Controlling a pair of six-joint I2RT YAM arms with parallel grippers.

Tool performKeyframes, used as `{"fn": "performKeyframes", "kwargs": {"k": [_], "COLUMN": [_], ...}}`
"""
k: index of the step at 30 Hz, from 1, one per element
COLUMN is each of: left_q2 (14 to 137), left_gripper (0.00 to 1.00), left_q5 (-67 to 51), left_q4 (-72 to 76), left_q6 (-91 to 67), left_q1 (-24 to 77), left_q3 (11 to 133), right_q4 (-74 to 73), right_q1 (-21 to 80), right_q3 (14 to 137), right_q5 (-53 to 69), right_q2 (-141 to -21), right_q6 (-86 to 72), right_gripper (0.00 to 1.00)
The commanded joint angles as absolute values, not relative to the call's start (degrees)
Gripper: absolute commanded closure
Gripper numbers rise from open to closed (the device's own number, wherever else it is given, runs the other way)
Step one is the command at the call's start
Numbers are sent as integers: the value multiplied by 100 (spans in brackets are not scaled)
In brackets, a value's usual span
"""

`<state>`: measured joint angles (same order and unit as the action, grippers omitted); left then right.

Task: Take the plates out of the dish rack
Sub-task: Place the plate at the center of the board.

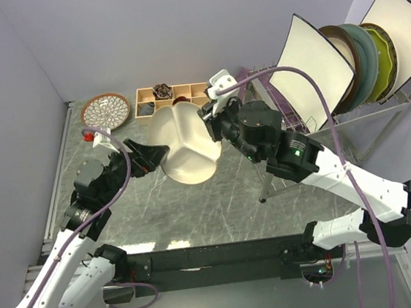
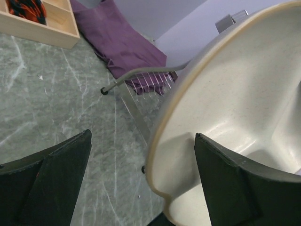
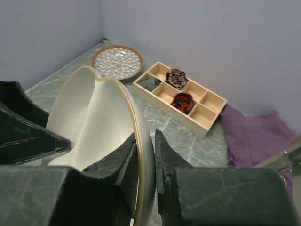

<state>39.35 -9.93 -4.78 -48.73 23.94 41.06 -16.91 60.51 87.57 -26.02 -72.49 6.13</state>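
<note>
A cream divided plate hangs tilted above the table's middle. My right gripper is shut on its right rim; in the right wrist view the two fingers pinch the plate edge at the gripper. My left gripper stands open at the plate's left side. In the left wrist view the plate rim lies between the wide-apart fingers of that gripper without being clamped. The dish rack at the right holds a white square plate, a teal plate, a yellow-green plate and another white square plate. A brown-rimmed petal plate lies flat at the back left.
A wooden compartment tray sits against the back wall beside the petal plate. A purple cloth lies under the rack's left end, with a rack leg over it. Walls close in the left, back and right sides.
</note>
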Motion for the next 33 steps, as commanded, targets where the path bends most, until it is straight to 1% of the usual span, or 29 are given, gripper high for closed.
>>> {"fn": "performKeyframes", "kwargs": {"k": [1,6,9,13,16,17,19,20,22,23,25,33], "left_q2": [3367,2726,2515,2373,2285,2268,2171,2145,2066,2039,1987,1679], "left_gripper": [5,12,19,24,37,46,55,62,69,80,99,99], "left_q5": [-1485,-1722,-1845,-2091,-2154,-2110,-1987,-1952,-1934,-1942,-1925,-1916], "left_q4": [-44,132,123,298,282,238,124,19,18,-130,-202,-378], "left_q6": [-4816,-4948,-5045,-5282,-5379,-5388,-5370,-5370,-5396,-5423,-5519,-5827], "left_q1": [2355,2355,2355,2355,2355,2364,2364,2364,2364,2356,2355,2356], "left_q3": [3833,3727,3718,3586,3516,3524,3542,3551,3568,3551,3533,3331], "right_q4": [-307,-404,-465,-413,-492,-527,-580,-571,-519,-519,-580,-510], "right_q1": [6047,6021,5985,5950,5933,5924,5924,5906,5889,5880,5827,5520], "right_q3": [8983,8789,8772,8728,8798,8841,8859,8833,8789,8798,8815,8543], "right_q5": [-1996,-1521,-1205,-862,-677,-616,-571,-545,-528,-510,-457,-273], "right_q2": [-6452,-6302,-6311,-6389,-6512,-6547,-6618,-6636,-6679,-6697,-6785,-6890], "right_q6": [9,-290,-465,-694,-800,-835,-853,-870,-896,-931,-958,-1134], "right_gripper": [100,100,100,100,100,100,100,100,100,100,100,100]}}
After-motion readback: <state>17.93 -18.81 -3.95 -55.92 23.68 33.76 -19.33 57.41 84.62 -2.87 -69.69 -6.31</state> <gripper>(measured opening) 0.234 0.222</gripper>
